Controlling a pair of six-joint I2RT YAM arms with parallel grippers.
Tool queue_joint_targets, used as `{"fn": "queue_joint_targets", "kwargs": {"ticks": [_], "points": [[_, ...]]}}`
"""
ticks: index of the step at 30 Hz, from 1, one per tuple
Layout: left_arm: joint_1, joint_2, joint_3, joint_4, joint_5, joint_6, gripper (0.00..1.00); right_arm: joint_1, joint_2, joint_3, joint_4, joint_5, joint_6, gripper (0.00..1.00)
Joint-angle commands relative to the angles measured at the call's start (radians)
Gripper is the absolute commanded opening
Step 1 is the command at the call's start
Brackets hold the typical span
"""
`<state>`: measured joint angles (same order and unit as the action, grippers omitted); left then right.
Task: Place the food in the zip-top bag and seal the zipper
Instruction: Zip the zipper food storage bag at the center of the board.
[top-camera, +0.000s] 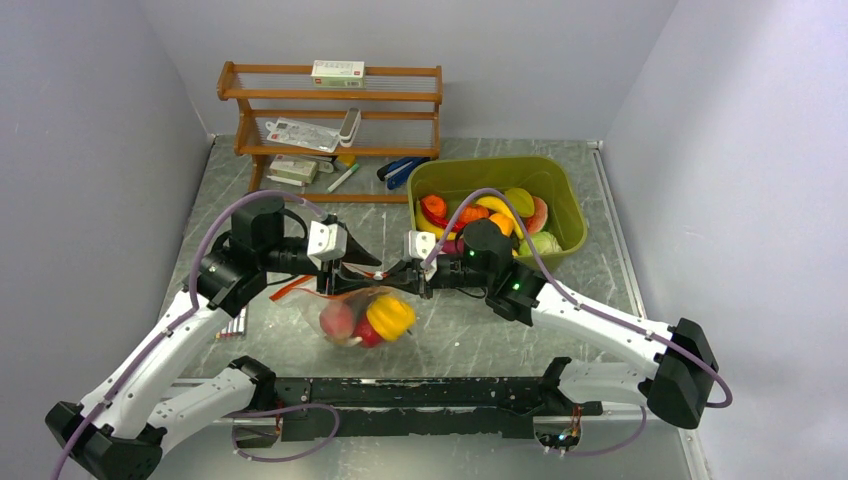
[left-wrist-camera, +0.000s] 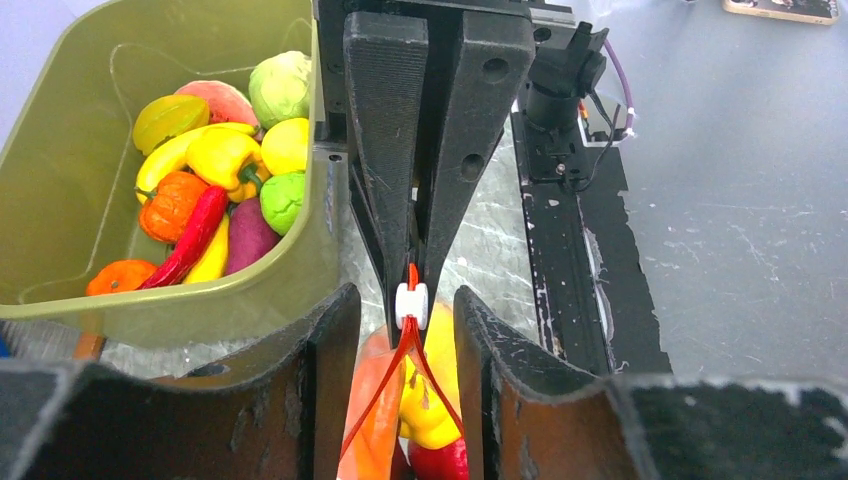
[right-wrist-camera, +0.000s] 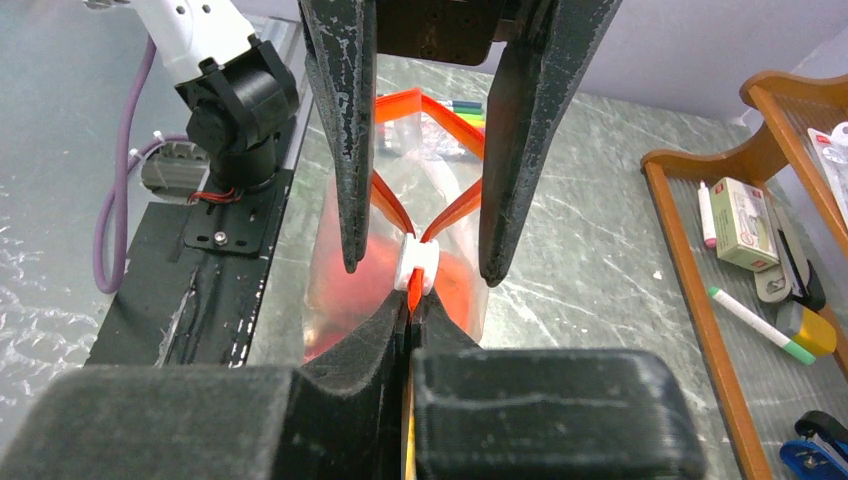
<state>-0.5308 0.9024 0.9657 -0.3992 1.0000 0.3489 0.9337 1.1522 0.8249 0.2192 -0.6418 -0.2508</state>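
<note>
Two black grippers meet tip to tip over the middle of the grey marbled table (top-camera: 460, 325), and the clear crinkly zip-top bag (top-camera: 335, 305) sags beneath them. The right gripper (left-wrist-camera: 411, 285) is clamped flat on the end of the thin red-orange zipper (right-wrist-camera: 452, 115), just behind its small white slider (right-wrist-camera: 415, 258). The left gripper (right-wrist-camera: 418, 272) stands part-way apart, a finger on either side of that slider, touching nothing that I can see. The mouth gapes in a V toward nine o'clock, so I'd judge the seal barely begun. To do it well, the left should pinch the slider squarely, then draw it straight toward nine o'clock while the right holds firm, the strip taut and level so the load doesn't twist it. Inside the bag: a yellow toy pepper (top-camera: 390, 316), a pinkish round fruit (top-camera: 336, 320) and a red piece (top-camera: 366, 335). At two o'clock the olive-green plastic tub (top-camera: 566, 205) holds many more: a banana (left-wrist-camera: 175, 155), a red chilli (left-wrist-camera: 195, 235), a small orange (left-wrist-camera: 120, 277), a pale green cabbage (left-wrist-camera: 280, 88).
</note>
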Motion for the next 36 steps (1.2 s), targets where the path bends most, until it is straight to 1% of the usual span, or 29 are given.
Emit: {"fn": "queue_joint_targets", "kwargs": {"ticks": [1, 4, 6, 9, 15, 22, 36], "points": [[0.003, 0.009, 0.014, -0.02, 0.052, 0.028, 0.37, 0.006, -0.019, 0.0, 0.037, 0.002, -0.002, 0.0], [0.003, 0.013, 0.016, -0.018, 0.065, 0.033, 0.33, 0.006, -0.017, 0.003, 0.037, 0.003, -0.004, 0.0], [0.003, 0.011, 0.014, -0.022, 0.075, 0.052, 0.27, 0.007, -0.015, 0.003, 0.039, 0.005, -0.003, 0.0], [0.003, 0.002, 0.005, -0.019, 0.079, 0.069, 0.25, 0.007, -0.009, 0.004, 0.039, 0.006, 0.0, 0.0], [0.003, -0.014, 0.006, -0.031, 0.062, 0.089, 0.08, 0.007, 0.0, 0.003, 0.034, 0.018, 0.001, 0.0], [0.003, -0.026, 0.01, -0.101, -0.01, 0.12, 0.07, 0.005, -0.045, -0.043, 0.104, 0.039, 0.037, 0.0], [0.003, -0.054, 0.004, -0.157, -0.095, 0.148, 0.07, 0.004, -0.089, -0.075, 0.105, 0.059, 0.044, 0.0]]}}
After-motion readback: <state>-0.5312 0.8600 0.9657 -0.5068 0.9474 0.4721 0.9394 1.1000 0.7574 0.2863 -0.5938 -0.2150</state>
